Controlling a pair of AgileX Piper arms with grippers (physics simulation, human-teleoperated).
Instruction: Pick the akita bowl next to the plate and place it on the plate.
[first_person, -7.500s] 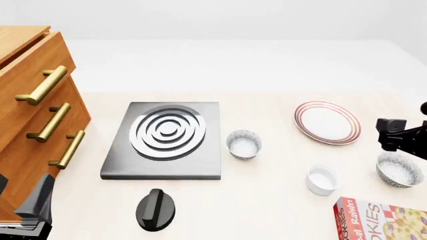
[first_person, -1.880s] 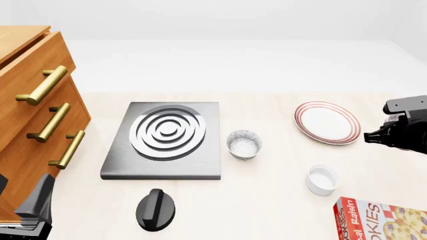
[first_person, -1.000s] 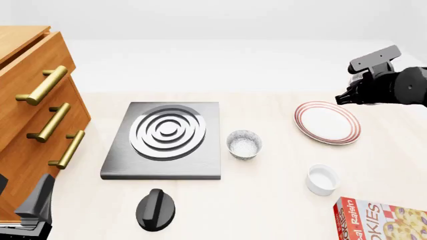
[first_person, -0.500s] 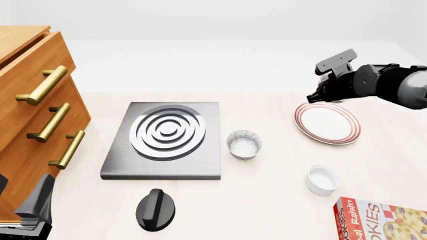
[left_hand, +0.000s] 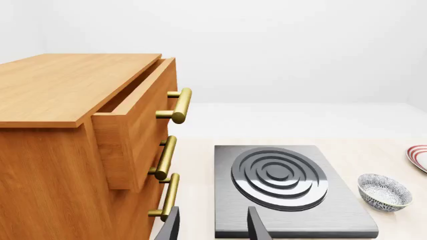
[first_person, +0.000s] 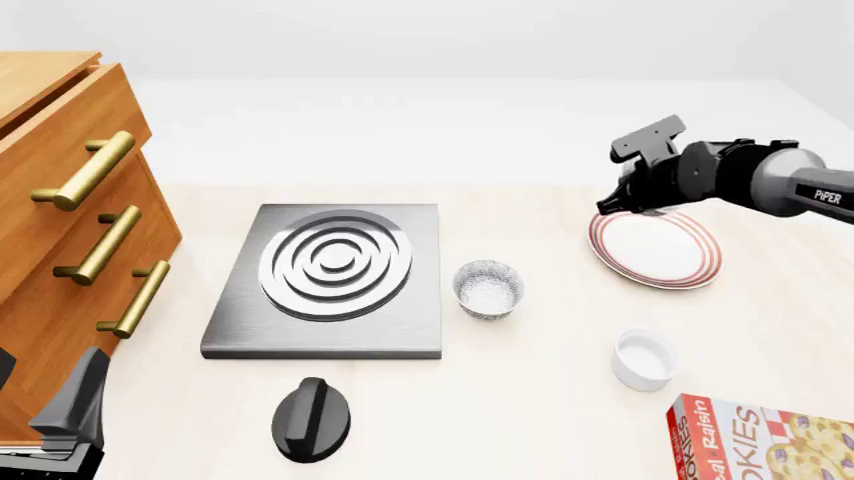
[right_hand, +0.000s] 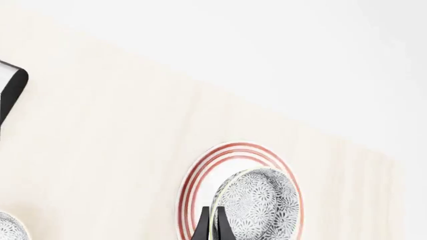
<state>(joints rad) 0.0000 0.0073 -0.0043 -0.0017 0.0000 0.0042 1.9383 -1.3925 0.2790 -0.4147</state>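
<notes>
The akita bowl (right_hand: 259, 202), speckled grey-black with a white inside, hangs tilted in my right gripper (right_hand: 212, 225), which is shut on its rim. Directly under it lies the white plate (right_hand: 192, 182) with thin red rings. In the front view my right gripper (first_person: 625, 196) hovers above the far left edge of the plate (first_person: 657, 252), and the arm hides most of the bowl there. My left gripper (left_hand: 213, 227) stays open and empty at the near left, beside the cabinet.
A second speckled bowl (first_person: 489, 288) sits between the grey stove plate (first_person: 334, 270) and the plate. A plain white cup (first_person: 643, 358) and a cookie box (first_person: 761, 440) are at the near right. A black knob (first_person: 311, 418) lies in front of the stove. A wooden drawer cabinet (first_person: 67, 200) fills the left.
My right arm has lifted the akita bowl from the near right and swung it up and left, ending above the plate's far left edge. The left arm has not moved.
</notes>
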